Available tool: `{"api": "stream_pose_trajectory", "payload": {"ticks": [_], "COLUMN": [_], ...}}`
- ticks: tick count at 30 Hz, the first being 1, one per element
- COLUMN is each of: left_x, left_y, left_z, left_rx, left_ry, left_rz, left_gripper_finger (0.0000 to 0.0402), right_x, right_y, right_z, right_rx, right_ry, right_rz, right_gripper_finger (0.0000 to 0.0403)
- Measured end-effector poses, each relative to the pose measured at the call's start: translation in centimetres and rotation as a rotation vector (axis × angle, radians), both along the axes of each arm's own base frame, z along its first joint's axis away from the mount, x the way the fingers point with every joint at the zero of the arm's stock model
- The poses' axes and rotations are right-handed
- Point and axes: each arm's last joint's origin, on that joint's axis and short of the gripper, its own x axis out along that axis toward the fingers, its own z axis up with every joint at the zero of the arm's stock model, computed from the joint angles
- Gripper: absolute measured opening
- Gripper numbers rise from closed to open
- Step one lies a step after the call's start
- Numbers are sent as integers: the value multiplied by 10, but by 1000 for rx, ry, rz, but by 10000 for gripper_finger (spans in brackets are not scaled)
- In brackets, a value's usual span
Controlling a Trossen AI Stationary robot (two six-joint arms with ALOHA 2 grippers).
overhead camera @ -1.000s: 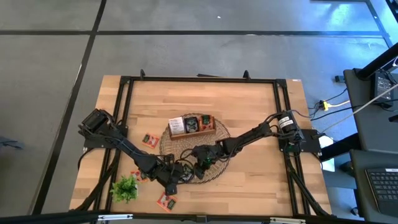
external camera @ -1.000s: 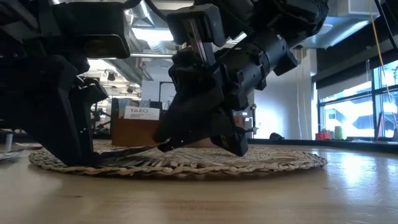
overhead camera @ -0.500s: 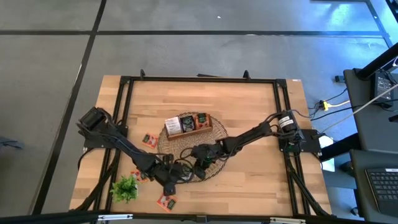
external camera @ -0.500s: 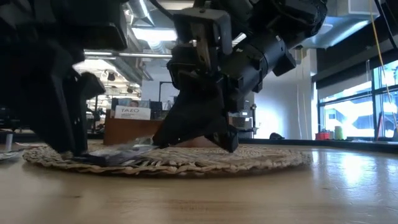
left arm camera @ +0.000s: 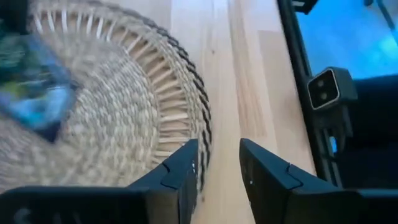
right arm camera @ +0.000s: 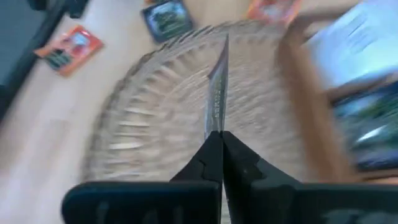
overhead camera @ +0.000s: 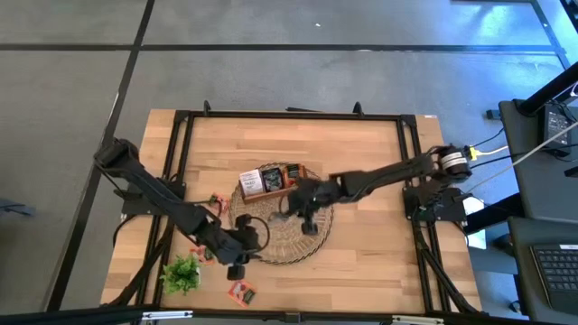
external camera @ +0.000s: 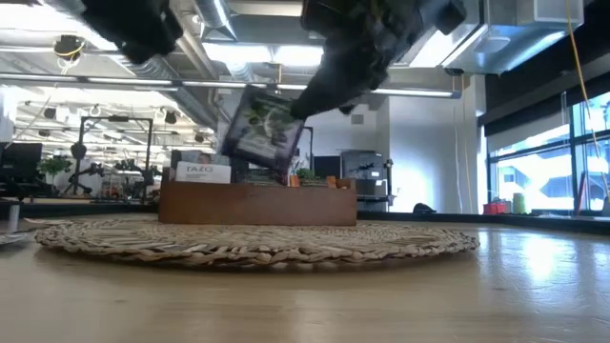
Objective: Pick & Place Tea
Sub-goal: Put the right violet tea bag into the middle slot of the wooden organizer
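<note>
My right gripper (right arm camera: 217,142) is shut on a dark tea sachet (external camera: 261,131), which hangs above the round wicker mat (overhead camera: 275,236), near the wooden tray (overhead camera: 275,179). In the right wrist view the sachet (right arm camera: 216,87) shows edge-on. My left gripper (left arm camera: 217,167) stands open with nothing between its fingers, over the mat's near left edge (overhead camera: 242,242). More tea sachets lie flat on the table: one left of the mat (overhead camera: 217,200), one near the plant (overhead camera: 200,255), one at the front (overhead camera: 239,291). My right gripper pinches the sachet's upper edge (right arm camera: 215,124) between its two fingers. The sachet sticks out beyond the fingertips. The fingers slant downward from the table's right side. The sachet hangs tilted (external camera: 286,119), lifted clear of the mat.
The tray holds upright sachets, one with a white label (external camera: 197,171). A small green plant sprig (overhead camera: 181,271) lies at the near left. Black frame rails (overhead camera: 181,126) run along the table's left, far and right edges. Bare wood shows right of the mat (overhead camera: 379,253).
Both grippers have risen from the mat. My right gripper has taken the dark sachet, which lay flat on the mat, and lifted it clear, rolling its wrist and moving toward the tray. My left gripper has drawn up.
</note>
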Motion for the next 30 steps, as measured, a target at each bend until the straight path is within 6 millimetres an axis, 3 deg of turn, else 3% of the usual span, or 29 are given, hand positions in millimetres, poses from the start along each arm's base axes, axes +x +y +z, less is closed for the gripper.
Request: {"api": "stream_pose_trajectory", "payload": {"ticks": [6, 9, 13, 18, 30], "left_x": [-5, -5, -4, -5, -6], "left_y": [4, 5, 5, 5, 9], "left_z": [13, 13, 13, 13, 9], "left_rx": [44, 52, 51, 53, 94], "left_ry": [-52, -61, -60, -58, -23], "left_rz": [-41, -14, -7, -7, 14], "left_gripper_finger": [118, 118, 114, 116, 114], "right_x": [4, 3, 4, 8, 10], "right_y": [-52, -76, -93, -99, -100], "right_z": [3, -1, 3, 7, -11], "right_rx": [-203, -244, -222, -200, -215], "right_ry": [-41, -25, -49, -75, 5], "right_rz": [26, 1, 14, 46, 48], "right_gripper_finger": [2, 2, 2, 2, 3]}}
